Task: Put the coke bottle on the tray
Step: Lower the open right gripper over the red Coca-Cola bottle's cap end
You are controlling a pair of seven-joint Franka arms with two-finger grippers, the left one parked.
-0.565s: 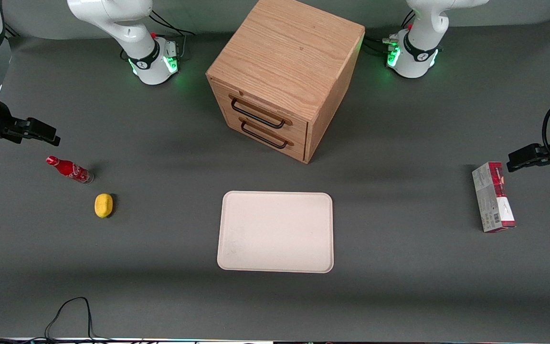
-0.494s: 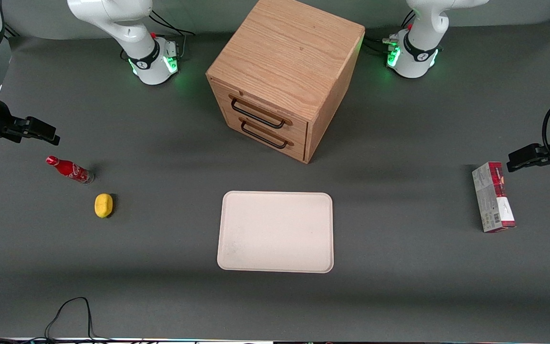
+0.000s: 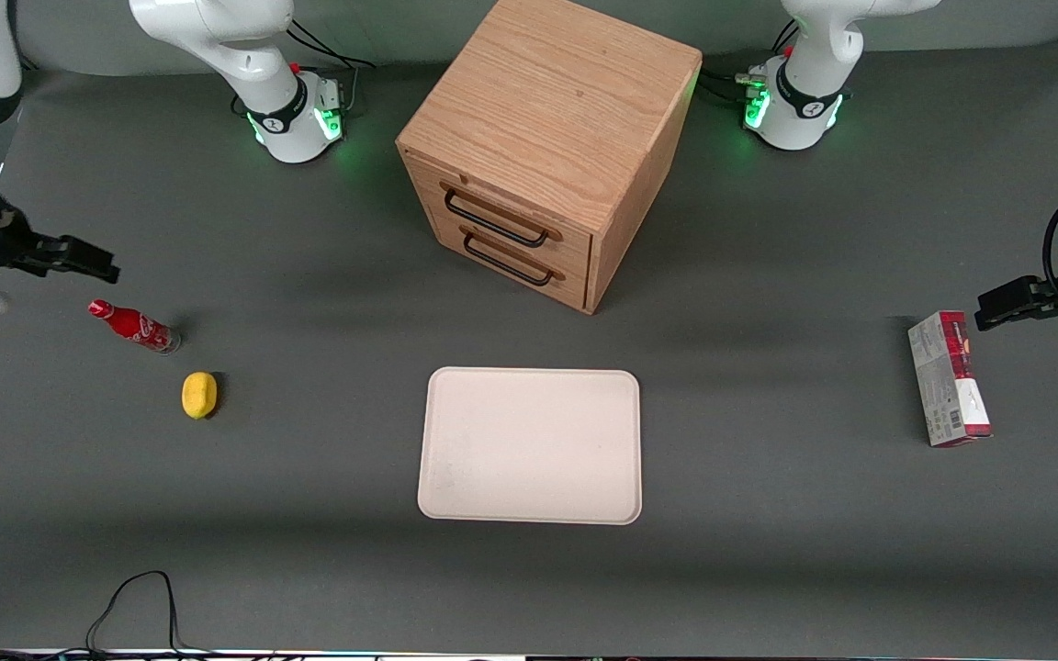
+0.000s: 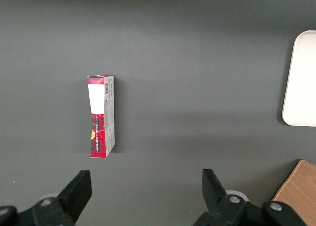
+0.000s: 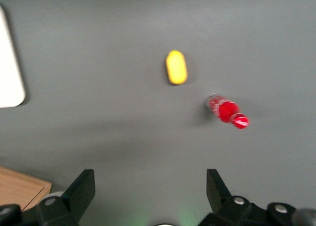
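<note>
While the gripper (image 3: 97,266) hangs above the table with its jaws spread and holding nothing, treat this as the approach step. The coke bottle (image 3: 134,327) stands upright on the table, slightly nearer the front camera than the gripper and apart from it; it is not yet grasped. Centre the fingers over the bottle's body, descend vertically, and close below the cap; the slim, tall shape will likely tip if clipped sideways. Keep clear of the lemon (image 3: 199,395), which lies near the bottle, nearer the front camera. Carry the bottle to the tray (image 3: 529,445) at mid-table; the path looks unobstructed. The drawer cabinet (image 3: 543,147) stands farther from the camera than the tray, and the carton (image 3: 948,378) lies toward the parked arm's end.
</note>
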